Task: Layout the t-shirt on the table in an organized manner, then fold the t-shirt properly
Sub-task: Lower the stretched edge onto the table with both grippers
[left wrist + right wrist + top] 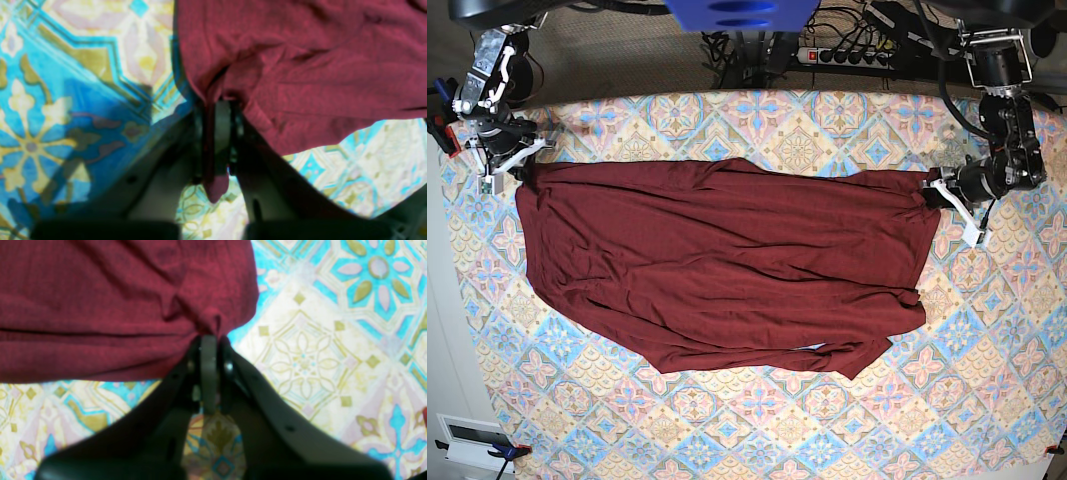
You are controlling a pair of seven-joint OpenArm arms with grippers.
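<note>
In the base view, at the far left edge, the right gripper (519,166) sits at the upper left corner of the t-shirt (717,260), its fingers pinched together on a bunch of the maroon fabric; the right wrist view shows the same grip close up, the right gripper (209,340) with its jaws closed on a gathered corner of the cloth, folds radiating away from the pinch. From there the t-shirt spreads across the middle of the table (757,430), its long axis running left to right between the two grippers, the upper edge drawn nearly straight from one grip to the other. The body of the garment lies flat but rumpled, with diagonal creases slanting down toward the right, and the lower edge sags toward the near side, ending in a folded-over flap at the lower right. Patterned tablecloth shows on all sides of it. At the right end, the left gripper (935,190) holds the upper right corner of the fabric; in the left wrist view the left gripper (217,103) has its jaws closed on the cloth, with a narrow tongue of maroon hanging down between the fingers and the rest of the t-shirt (300,66) lying up and to the right.
</note>
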